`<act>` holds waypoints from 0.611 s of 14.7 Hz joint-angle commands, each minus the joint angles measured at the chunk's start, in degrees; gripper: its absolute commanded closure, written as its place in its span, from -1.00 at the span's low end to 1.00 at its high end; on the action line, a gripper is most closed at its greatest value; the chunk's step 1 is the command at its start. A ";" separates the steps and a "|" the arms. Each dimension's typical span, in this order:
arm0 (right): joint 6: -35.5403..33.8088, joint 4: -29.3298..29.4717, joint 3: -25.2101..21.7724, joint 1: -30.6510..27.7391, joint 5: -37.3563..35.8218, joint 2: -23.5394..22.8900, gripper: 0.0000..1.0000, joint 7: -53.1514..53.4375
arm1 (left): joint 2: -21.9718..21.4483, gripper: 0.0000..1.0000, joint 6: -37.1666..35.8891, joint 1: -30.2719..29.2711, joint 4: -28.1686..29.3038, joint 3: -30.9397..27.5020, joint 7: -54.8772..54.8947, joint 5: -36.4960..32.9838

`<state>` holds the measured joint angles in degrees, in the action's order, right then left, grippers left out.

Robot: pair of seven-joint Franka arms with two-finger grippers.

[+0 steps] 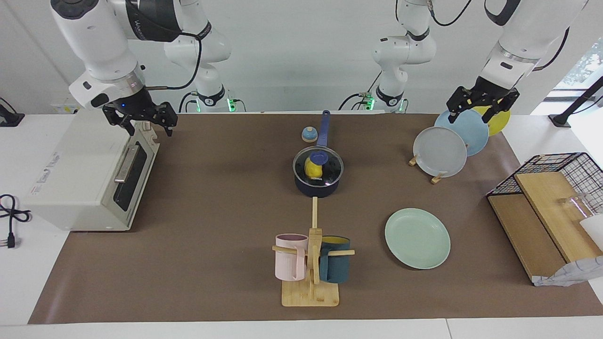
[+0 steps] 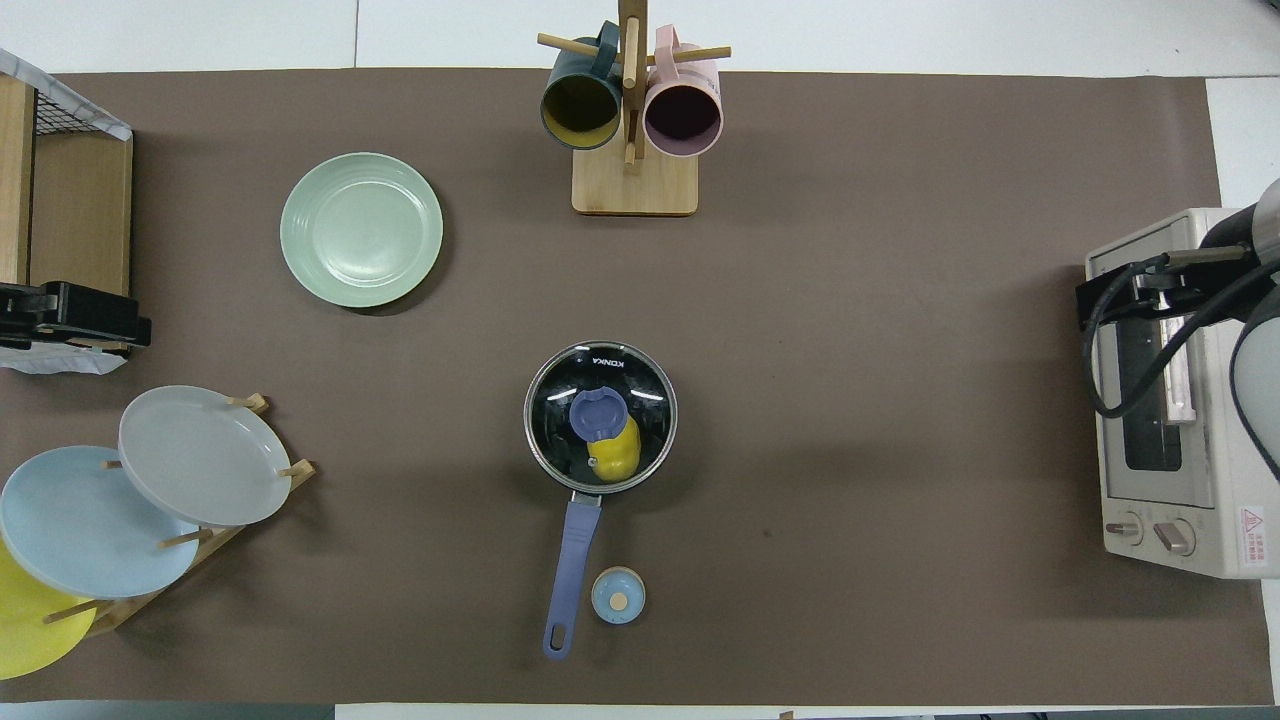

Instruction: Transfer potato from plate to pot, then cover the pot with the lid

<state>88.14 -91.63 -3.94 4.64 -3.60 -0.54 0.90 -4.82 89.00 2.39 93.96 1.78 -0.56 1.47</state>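
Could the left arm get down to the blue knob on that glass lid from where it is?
Probably yes: the left gripper hangs near the upright plates, and nothing stands over the knob.

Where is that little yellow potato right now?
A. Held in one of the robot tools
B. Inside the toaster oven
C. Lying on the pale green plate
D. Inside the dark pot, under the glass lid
D. The potato shows through the clear lid, which sits on the pot, while the plate lies bare nearby and neither arm's tool carries anything.
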 commanded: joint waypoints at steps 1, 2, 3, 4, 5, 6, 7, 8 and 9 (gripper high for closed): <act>1.42 -0.74 -1.41 -0.77 0.43 1.24 -1.00 -2.04 | -0.89 -1.00 -0.76 -0.37 0.17 0.24 0.91 0.11; 1.33 -0.74 -1.42 -0.60 0.53 1.24 -1.00 -1.95 | -0.89 -1.00 -0.67 -0.37 0.17 0.24 0.91 0.11; 1.25 -0.83 -1.33 -0.16 0.44 1.24 -1.00 -1.95 | -0.89 -1.00 -0.75 -0.37 0.17 0.24 0.91 0.11; 1.07 -1.09 -1.33 -0.42 0.44 1.33 -1.00 -2.13 | -0.89 -1.00 -0.75 -0.28 0.17 0.24 0.91 0.11; 1.07 -1.44 -1.42 -0.51 0.44 1.42 -1.00 -3.00 | -0.89 -1.00 -0.84 -0.20 0.08 0.24 0.83 0.20; 1.07 -1.62 -1.51 -0.68 0.53 1.50 -1.00 -5.09 | -0.89 -1.00 -0.93 -0.11 0.08 0.24 0.82 0.20; 1.07 -1.79 -1.68 -0.69 0.44 1.68 -1.00 -6.51 | -0.89 -1.00 -0.93 -0.02 0.08 0.24 0.82 0.20; 1.07 -1.80 -1.68 -0.60 0.44 1.68 -1.00 -6.35 | -0.89 -1.00 -1.02 -0.02 0.08 0.24 0.82 0.20; 1.07 -1.80 -1.68 -0.60 0.44 1.68 -1.00 -6.26 | -0.89 -1.00 -1.11 -0.02 0.08 0.24 0.82 0.20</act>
<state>88.51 -91.71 -5.68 4.60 -3.56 -0.22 -3.55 -5.01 88.98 2.47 93.96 1.99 -0.55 1.47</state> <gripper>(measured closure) 0.000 0.000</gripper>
